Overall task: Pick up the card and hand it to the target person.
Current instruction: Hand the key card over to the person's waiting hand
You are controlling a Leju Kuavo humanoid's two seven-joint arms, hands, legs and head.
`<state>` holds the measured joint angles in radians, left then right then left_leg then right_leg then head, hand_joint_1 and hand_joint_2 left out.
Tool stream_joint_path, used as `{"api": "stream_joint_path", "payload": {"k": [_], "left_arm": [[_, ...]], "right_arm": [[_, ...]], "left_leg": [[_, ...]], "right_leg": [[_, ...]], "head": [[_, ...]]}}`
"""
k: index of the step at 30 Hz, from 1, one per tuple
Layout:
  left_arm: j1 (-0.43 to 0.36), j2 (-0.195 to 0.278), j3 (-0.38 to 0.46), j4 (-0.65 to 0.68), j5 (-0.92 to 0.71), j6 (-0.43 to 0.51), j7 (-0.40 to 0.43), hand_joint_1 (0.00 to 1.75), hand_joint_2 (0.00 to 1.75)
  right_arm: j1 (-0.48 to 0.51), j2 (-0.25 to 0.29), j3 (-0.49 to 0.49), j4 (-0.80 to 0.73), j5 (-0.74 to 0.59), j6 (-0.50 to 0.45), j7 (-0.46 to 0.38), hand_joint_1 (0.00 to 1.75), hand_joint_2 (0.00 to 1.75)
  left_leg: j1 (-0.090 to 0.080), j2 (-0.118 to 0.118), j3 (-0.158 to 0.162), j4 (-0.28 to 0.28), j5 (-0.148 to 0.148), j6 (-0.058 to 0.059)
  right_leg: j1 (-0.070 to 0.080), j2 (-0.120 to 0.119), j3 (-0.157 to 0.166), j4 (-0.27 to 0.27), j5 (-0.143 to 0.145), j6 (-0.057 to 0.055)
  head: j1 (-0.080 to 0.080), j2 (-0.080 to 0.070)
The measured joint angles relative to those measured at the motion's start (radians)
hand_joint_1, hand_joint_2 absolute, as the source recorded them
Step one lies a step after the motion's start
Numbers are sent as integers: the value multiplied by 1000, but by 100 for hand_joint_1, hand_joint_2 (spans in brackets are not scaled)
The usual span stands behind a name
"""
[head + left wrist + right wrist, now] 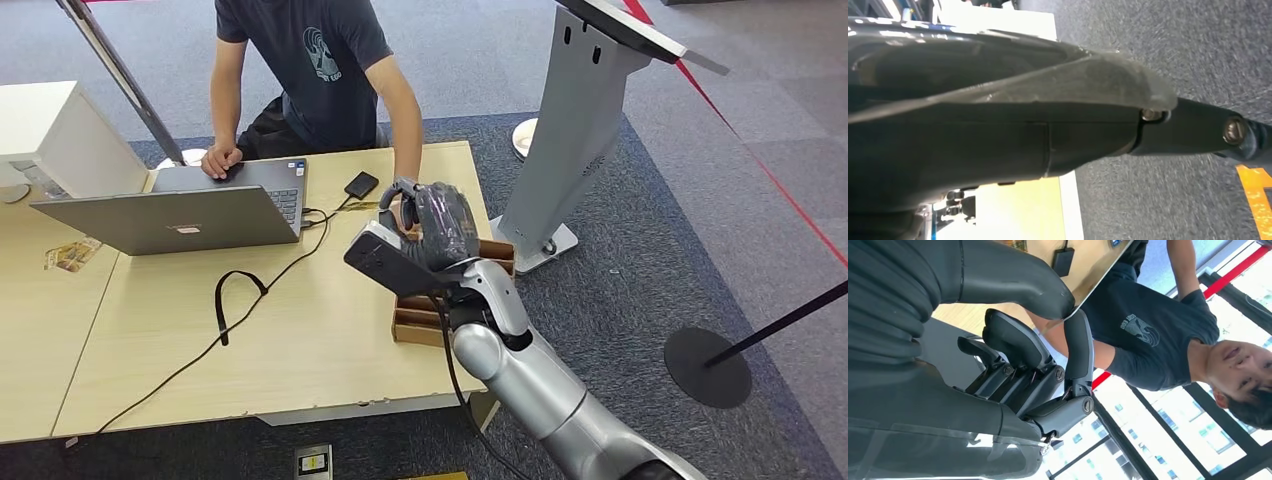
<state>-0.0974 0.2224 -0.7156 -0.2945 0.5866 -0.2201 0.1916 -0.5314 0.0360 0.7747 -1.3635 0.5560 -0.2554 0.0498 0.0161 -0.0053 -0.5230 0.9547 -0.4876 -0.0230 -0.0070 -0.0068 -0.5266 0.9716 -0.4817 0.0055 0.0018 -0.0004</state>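
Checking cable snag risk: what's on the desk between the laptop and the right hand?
Head view: black cables trail from the laptop toward a small black box left of the right hand.

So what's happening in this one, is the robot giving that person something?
The robot's right hand is raised above the table's right end, over a small wooden box, reaching toward the seated person. It appears to hold a thin card in its fingertips. The person has one hand on the laptop and the other arm resting on the table near the robot's hand.
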Motion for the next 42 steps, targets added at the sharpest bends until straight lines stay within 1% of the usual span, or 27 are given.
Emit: {"api": "stream_joint_path", "payload": {"k": [28,30,31,32,34,35,36,42], "left_arm": [[3,0,40,1,47,4,26,0,0],[3,0,41,1,49,4,26,0,0],[4,0,41,1,50,4,26,0,0],[4,0,41,1,51,4,26,0,0],[4,0,41,1,51,4,27,0,0],[4,0,41,1,52,4,28,0,0],[5,0,41,1,53,4,29,0,0],[5,0,41,1,64,5,33,0,0]], "right_arm": [[0,10,46,-13,-6,22,0,175,175],[0,11,49,-13,-6,23,0,171,175],[0,12,49,-13,-6,24,0,166,175],[0,13,50,-12,-6,24,1,144,175],[0,15,51,-12,-7,25,1,60,175],[0,15,52,-12,-7,26,2,22,175],[0,15,53,-12,-7,26,2,0,175],[0,16,60,-12,-7,30,6,0,175]], "left_leg": [[0,0,0,0,0,0],[0,0,0,0,0,0],[0,0,0,0,0,0],[0,0,0,0,0,0],[0,0,0,0,0,0],[0,0,0,0,0,0],[0,0,0,0,0,0],[0,0,0,0,0,0]], "right_leg": [[0,0,0,0,0,0],[0,0,0,0,0,0],[0,0,0,0,0,0],[0,0,0,0,0,0],[0,0,0,0,0,0],[0,0,0,0,0,0],[0,0,0,0,0,0],[0,0,0,0,0,0]], "head": [[0,0],[0,0],[0,0],[0,0],[0,0],[0,0],[0,0],[0,0]]}}
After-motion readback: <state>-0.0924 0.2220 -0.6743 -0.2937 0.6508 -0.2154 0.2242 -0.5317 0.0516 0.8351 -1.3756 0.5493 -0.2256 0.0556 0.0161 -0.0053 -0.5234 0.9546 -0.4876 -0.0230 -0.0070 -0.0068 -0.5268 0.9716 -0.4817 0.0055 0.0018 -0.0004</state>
